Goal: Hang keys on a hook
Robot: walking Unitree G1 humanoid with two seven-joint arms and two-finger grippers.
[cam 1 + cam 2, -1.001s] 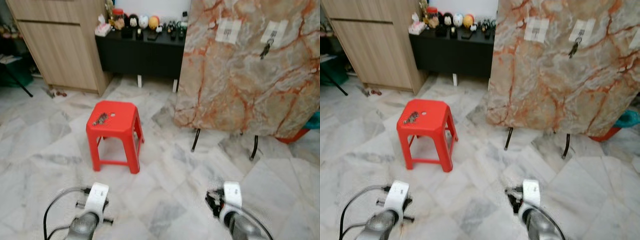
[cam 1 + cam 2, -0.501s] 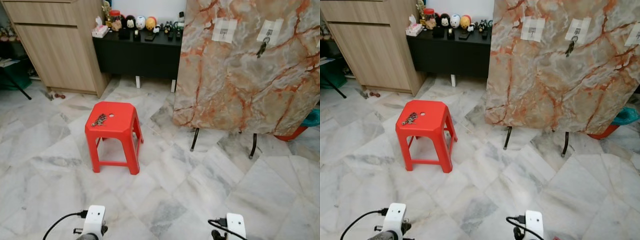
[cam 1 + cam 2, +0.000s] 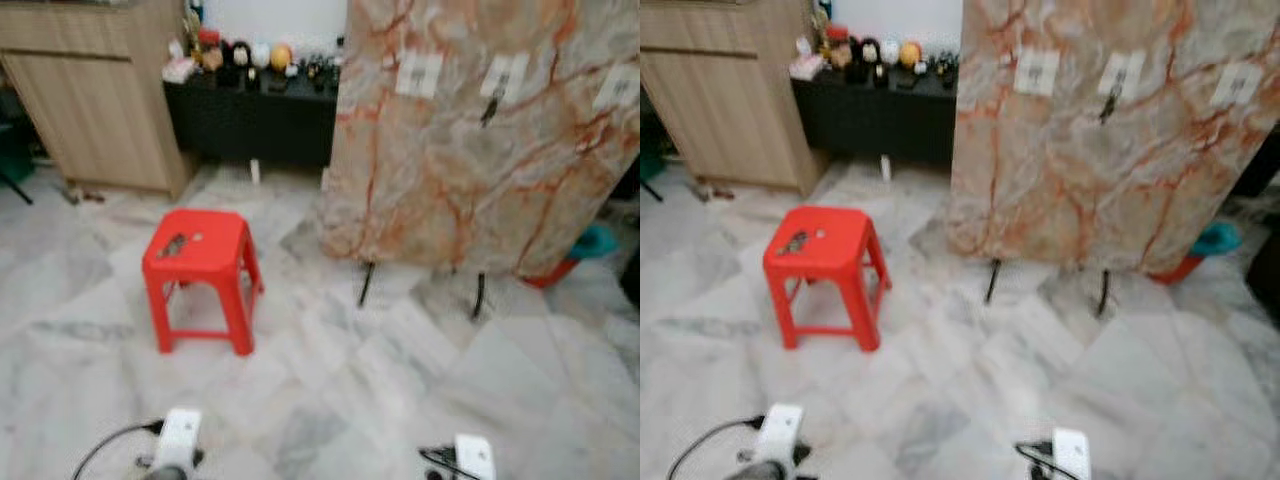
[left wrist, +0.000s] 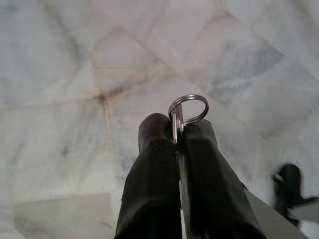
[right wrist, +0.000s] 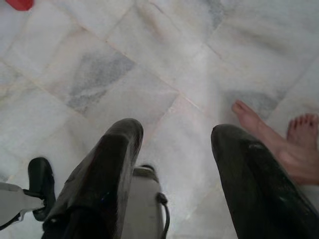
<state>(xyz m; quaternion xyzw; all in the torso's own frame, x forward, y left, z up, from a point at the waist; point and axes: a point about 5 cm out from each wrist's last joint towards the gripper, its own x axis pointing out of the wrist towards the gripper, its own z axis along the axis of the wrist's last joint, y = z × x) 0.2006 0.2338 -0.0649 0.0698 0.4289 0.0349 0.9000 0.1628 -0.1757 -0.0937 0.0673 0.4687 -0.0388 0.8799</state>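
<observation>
My left gripper [image 4: 175, 130] is shut on a silver key ring [image 4: 188, 110], whose loop sticks out past the fingertips over the marble floor. The right gripper [image 5: 174, 137] hangs open above the floor with nothing between its fingers. Ahead, a marble-patterned board [image 3: 470, 150] stands on thin black legs and carries white hook plates [image 3: 418, 72]. A dark bunch of keys [image 3: 488, 105] hangs from the middle plate. A red stool [image 3: 197, 262] stands left of the board with another small bunch of keys [image 3: 175, 243] on its seat. Both wrists show at the bottom edge, the left wrist [image 3: 178, 445] and the right wrist [image 3: 470, 458].
A wooden cabinet [image 3: 90, 90] and a low black sideboard [image 3: 250, 115] with figurines line the back wall. A teal and orange basin [image 3: 590, 250] lies right of the board. A person's bare feet [image 5: 279, 144] stand close to my right gripper.
The camera has turned right, so stool and board sit further left, and the picture is blurred. Both wrists have dropped to the bottom edge since a second ago.
</observation>
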